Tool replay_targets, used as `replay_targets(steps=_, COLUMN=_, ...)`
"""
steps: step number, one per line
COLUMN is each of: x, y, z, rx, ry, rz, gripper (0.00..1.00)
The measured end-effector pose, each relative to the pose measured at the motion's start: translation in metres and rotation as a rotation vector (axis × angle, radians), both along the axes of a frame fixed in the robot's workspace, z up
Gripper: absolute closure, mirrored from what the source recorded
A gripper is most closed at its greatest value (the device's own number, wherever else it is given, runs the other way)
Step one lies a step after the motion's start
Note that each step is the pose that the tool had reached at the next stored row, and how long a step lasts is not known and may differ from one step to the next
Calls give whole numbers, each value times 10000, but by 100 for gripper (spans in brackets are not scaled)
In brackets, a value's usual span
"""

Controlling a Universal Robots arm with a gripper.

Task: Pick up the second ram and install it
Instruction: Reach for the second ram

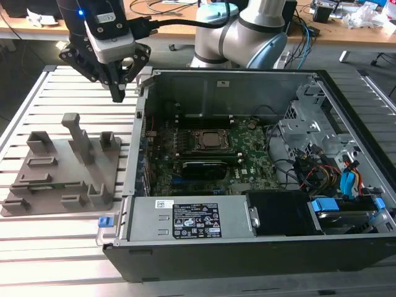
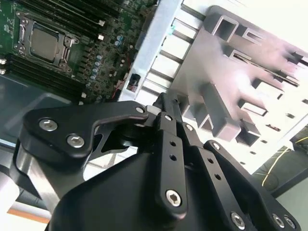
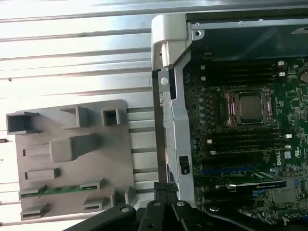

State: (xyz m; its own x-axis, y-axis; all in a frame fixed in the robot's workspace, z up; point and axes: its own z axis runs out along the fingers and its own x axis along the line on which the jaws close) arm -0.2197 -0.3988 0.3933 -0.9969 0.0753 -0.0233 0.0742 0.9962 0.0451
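The second ram (image 3: pixel 60 189) is a thin green stick lying in a slot of the grey fixture plate (image 3: pixel 72 159), near one edge of the plate. My gripper (image 1: pixel 117 94) hangs above the slatted table, between the fixture plate (image 1: pixel 62 167) and the open computer case (image 1: pixel 247 161). It is well above both. Its black fingers come together to a point, shut, with nothing between them. In both wrist views the fingertips (image 3: pixel 166 188) (image 2: pixel 163 102) sit over the gap between plate and case wall. The green motherboard (image 1: pixel 210 158) lies inside the case.
The case's metal side wall (image 3: pixel 168 96) stands between plate and motherboard. The CPU socket (image 3: pixel 248 107) has dark memory slots (image 3: pixel 240 142) on either side. A power supply (image 1: pixel 185 219), cables and drive bays (image 1: pixel 334 185) fill the case's near side and the exterior view's right. The fixture plate carries upright posts (image 1: pixel 77 133).
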Motion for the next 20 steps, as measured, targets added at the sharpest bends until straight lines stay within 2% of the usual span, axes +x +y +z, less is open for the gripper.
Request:
replay_targets(steps=5, x=-156, y=0, z=0, rx=0, ry=0, rz=0, gripper=89)
replay_targets(steps=8, x=-362, y=0, z=0, rx=0, ry=0, rz=0, gripper=89)
replay_targets(steps=13, x=-539, y=0, z=0, rx=-1, ry=1, rz=1, gripper=89)
replay_targets(steps=16, x=-695, y=0, z=-1, rx=0, ry=0, rz=1, gripper=89)
replay_targets(steps=20, x=-775, y=0, z=-1, rx=-1, ry=1, rz=1, gripper=89)
